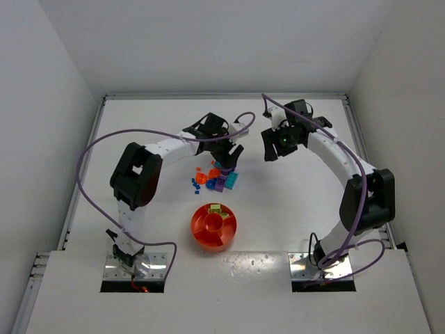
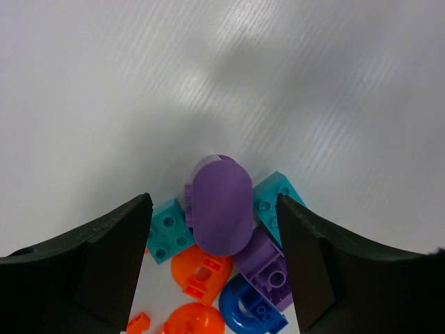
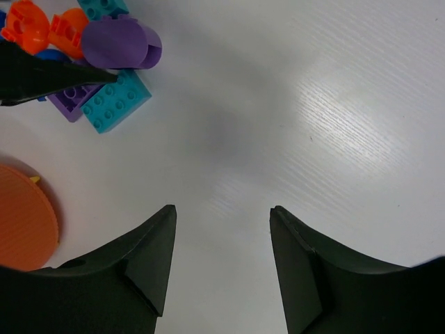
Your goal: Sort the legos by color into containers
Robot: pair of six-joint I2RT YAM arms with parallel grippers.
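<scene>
The legos (image 1: 217, 178) lie in a small pile at mid-table, just beyond the round orange-red tray of containers (image 1: 213, 227). My left gripper (image 1: 227, 162) is down over the pile's far side. In the left wrist view the left gripper (image 2: 213, 203) is open, its fingers straddling a rounded purple brick (image 2: 221, 205) with a gap on each side. Teal bricks (image 2: 169, 229), an orange piece (image 2: 201, 271), a blue arch (image 2: 250, 306) and another purple brick (image 2: 268, 268) crowd around it. My right gripper (image 1: 278, 143) hovers open to the right; nothing is between its fingers (image 3: 149, 257).
A yellow-green brick (image 1: 215, 208) lies in one far compartment of the tray. The right wrist view shows the pile's purple brick (image 3: 115, 43), a teal brick (image 3: 115, 101) and the tray's rim (image 3: 24, 223) off to its left. White walls enclose the table.
</scene>
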